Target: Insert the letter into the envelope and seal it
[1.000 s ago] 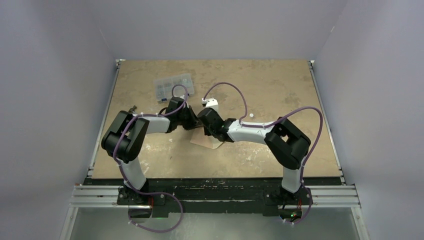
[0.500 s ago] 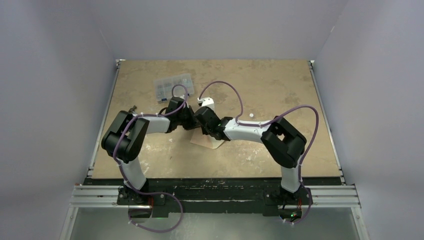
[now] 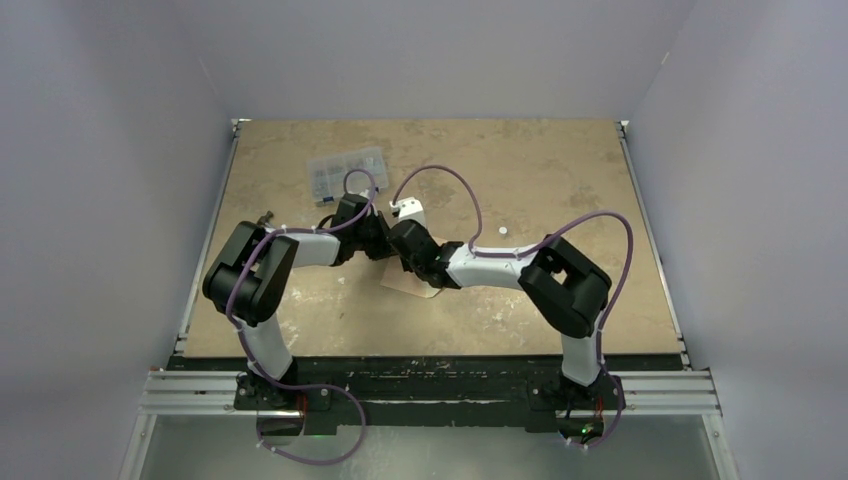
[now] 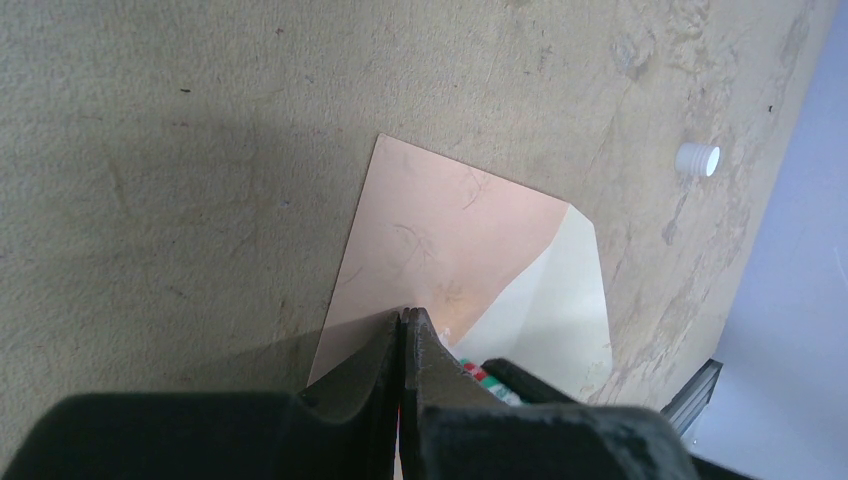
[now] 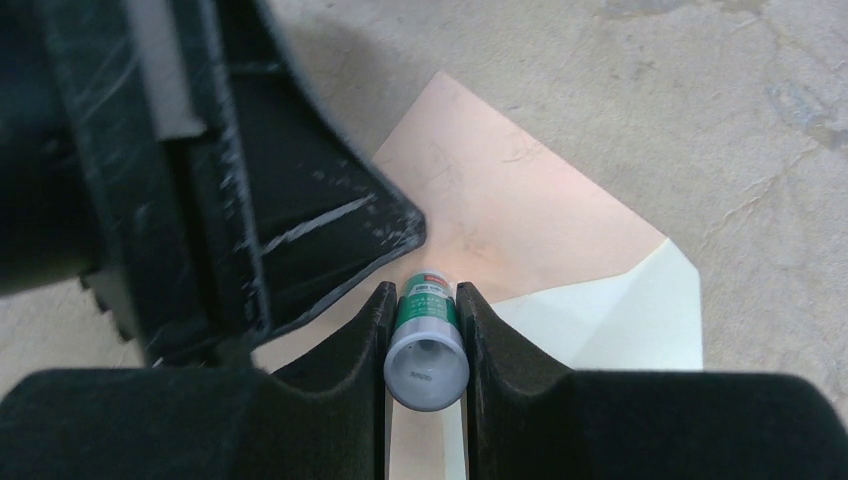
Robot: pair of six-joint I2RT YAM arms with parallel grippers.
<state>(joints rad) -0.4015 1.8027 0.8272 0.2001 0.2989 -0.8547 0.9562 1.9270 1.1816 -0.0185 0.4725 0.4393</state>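
Note:
The salmon-pink envelope (image 4: 450, 225) lies flat on the table with its pale cream flap (image 4: 545, 300) open, also in the right wrist view (image 5: 510, 200). My left gripper (image 4: 404, 318) is shut, its tips down on the envelope's salmon face with nothing between them. My right gripper (image 5: 425, 295) is shut on a green-labelled glue stick (image 5: 427, 335), held tip-down at the line where the flap (image 5: 620, 320) meets the body. Both grippers meet over the envelope (image 3: 412, 283) in the top view. The letter is not in view.
A small white cap (image 4: 697, 158) lies on the table to the right of the envelope, also in the top view (image 3: 502, 231). A clear plastic box (image 3: 347, 173) sits at the back left. The left gripper's black body (image 5: 250, 180) crowds close beside the glue stick.
My right arm has shifted a little left and toward the left gripper, carrying the glue stick across the envelope. The left arm has stayed still.

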